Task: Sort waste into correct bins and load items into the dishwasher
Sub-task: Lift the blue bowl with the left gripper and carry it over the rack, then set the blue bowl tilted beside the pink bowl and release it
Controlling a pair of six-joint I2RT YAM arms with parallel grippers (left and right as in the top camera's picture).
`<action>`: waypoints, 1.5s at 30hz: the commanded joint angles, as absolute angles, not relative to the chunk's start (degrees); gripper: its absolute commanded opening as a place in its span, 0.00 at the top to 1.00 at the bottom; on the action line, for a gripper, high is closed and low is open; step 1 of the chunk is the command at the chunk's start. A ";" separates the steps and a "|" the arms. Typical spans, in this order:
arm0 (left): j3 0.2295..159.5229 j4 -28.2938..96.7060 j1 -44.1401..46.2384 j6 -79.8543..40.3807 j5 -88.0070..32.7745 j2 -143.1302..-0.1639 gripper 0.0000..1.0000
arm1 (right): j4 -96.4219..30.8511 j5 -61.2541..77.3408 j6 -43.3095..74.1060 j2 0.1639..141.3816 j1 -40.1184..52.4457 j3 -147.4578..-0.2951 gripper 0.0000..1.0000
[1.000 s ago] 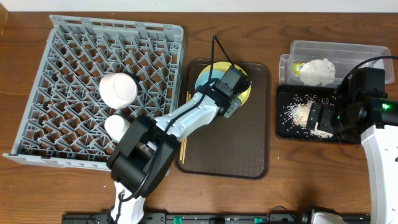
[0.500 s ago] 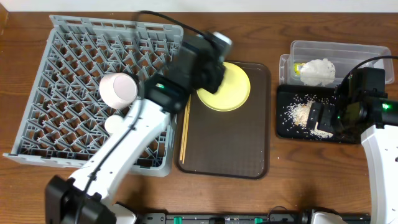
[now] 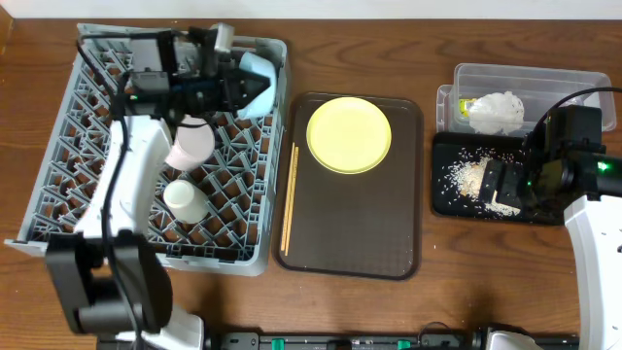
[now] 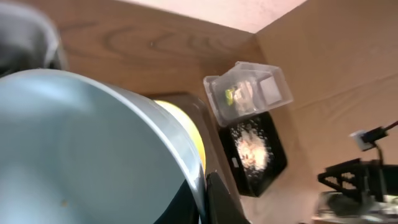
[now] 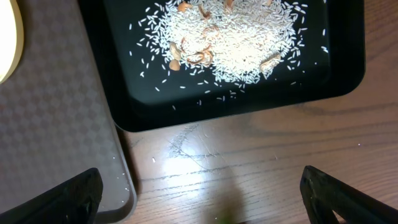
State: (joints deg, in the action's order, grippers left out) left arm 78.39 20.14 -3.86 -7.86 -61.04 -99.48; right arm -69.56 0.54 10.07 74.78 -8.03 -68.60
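My left gripper (image 3: 238,89) is shut on the rim of the light-blue bowl (image 3: 259,82) and holds it over the far right part of the grey dish rack (image 3: 58,194); the bowl fills the lower left of the left wrist view (image 4: 87,149). A white-pinkish bowl (image 3: 190,143) and a small white cup (image 3: 183,197) sit in the rack. The pale-yellow plate (image 3: 349,134) and the chopsticks (image 3: 290,197) lie on the brown tray (image 3: 360,243). Rice crumbs (image 5: 230,37) lie in the black tray (image 3: 457,206). The napkin (image 3: 498,110) and the wrapper (image 3: 466,106) are in the clear tub (image 3: 583,83). My right gripper (image 5: 199,193) is open and empty above the table by the black tray.
The black tray's near rim (image 5: 249,112) and the brown tray's corner (image 5: 62,149) show in the right wrist view, with bare wood between them. The clear tub and black tray also show in the left wrist view (image 4: 249,93).
My left arm has lifted the light-blue bowl off the yellow plate and swung it left to the rack's far right part. The right arm has not moved.
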 commanded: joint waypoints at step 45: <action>77.97 9.50 -13.41 -15.11 -79.57 -112.20 0.94 | -69.93 0.25 10.66 74.48 -8.67 -69.58 0.01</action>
State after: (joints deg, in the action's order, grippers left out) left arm 78.43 9.58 -12.23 -15.22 -82.30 -111.35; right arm -69.65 0.54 10.07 74.78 -8.03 -68.60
